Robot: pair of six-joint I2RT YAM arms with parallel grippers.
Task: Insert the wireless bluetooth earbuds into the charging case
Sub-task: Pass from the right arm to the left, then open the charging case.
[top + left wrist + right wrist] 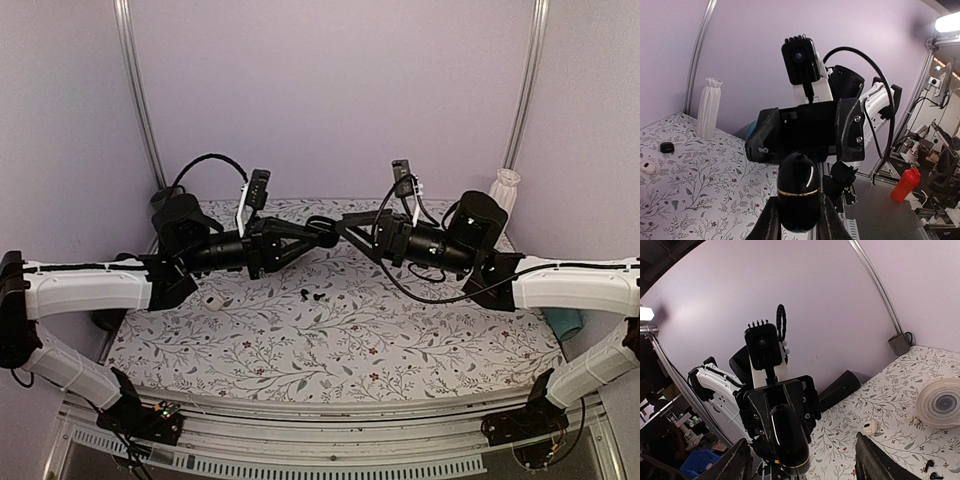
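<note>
On my overhead feed the two arms match. The left arm [85, 285] and the right arm [570, 285] each wear smooth white shells on their long links, with black joint housings and black base brackets [145, 420].

The left hand [322, 237] and the right hand [352, 228] are matte black and angular, ending in flat black fingers [769, 222].

At twelve o'clock above each hand's body sits a boxy black wrist camera [800, 57] with a ribbed top on a white mount. Small silver screws [858, 119] dot the side plates. A thin black cable [208, 157] loops off each wrist.
</note>
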